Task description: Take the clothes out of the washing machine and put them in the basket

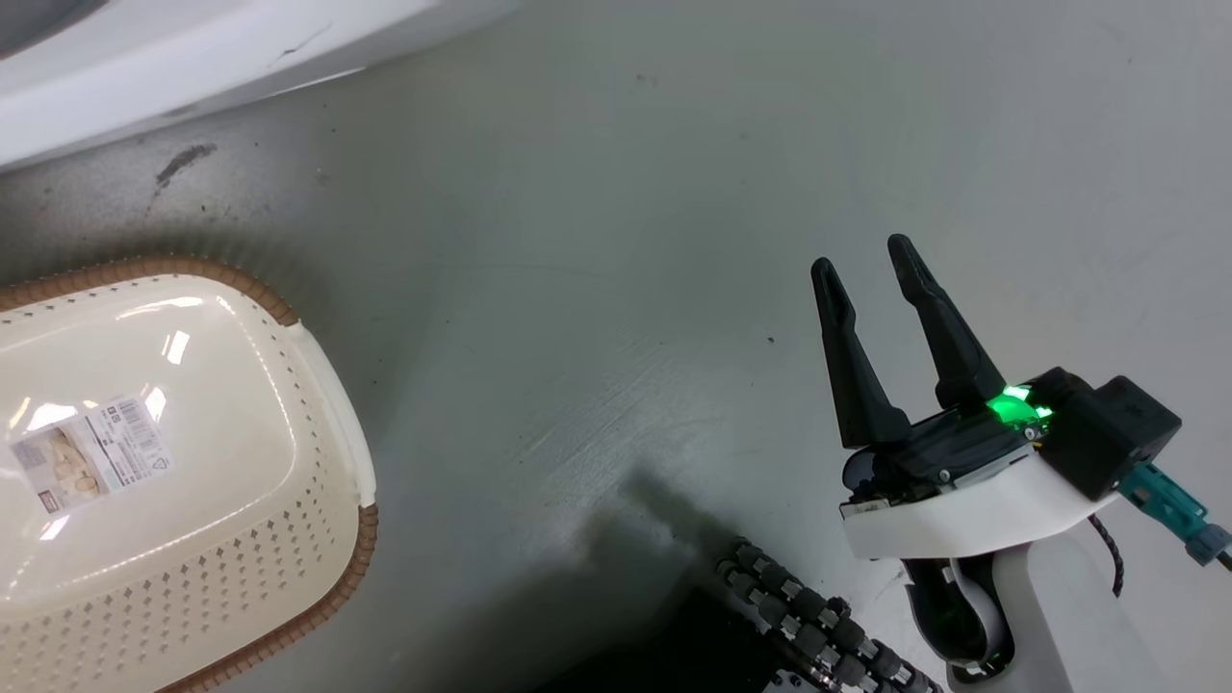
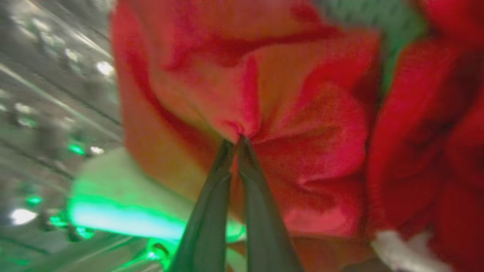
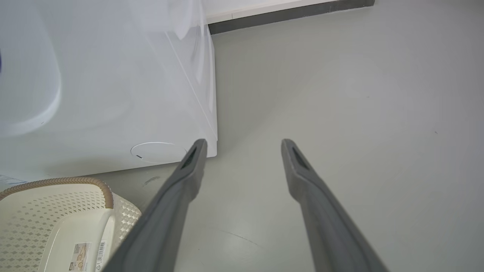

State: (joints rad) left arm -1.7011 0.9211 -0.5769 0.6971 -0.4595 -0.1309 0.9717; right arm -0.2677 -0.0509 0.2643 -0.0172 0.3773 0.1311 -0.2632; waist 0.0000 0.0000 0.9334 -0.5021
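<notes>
Fingertips of your left gripper meet on bright red soft fabric clothes, dimpled steel washer drum at nine o'clock. Your right gripper gapes wide, holding nothing; cream perforated plastic basket sits at eight o'clock.

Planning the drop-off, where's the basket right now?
The basket sits on the floor at the head view's lower left, just in front of the washer, well left of the open right gripper.

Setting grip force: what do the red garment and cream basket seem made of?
Bright red crumpled garment: soft matte fabric, puckering where the left end effector pinches it. Cream-white perforated oval basket: likely glossy moulded plastic, showing sharp highlights; brown rim looks woven.
</notes>
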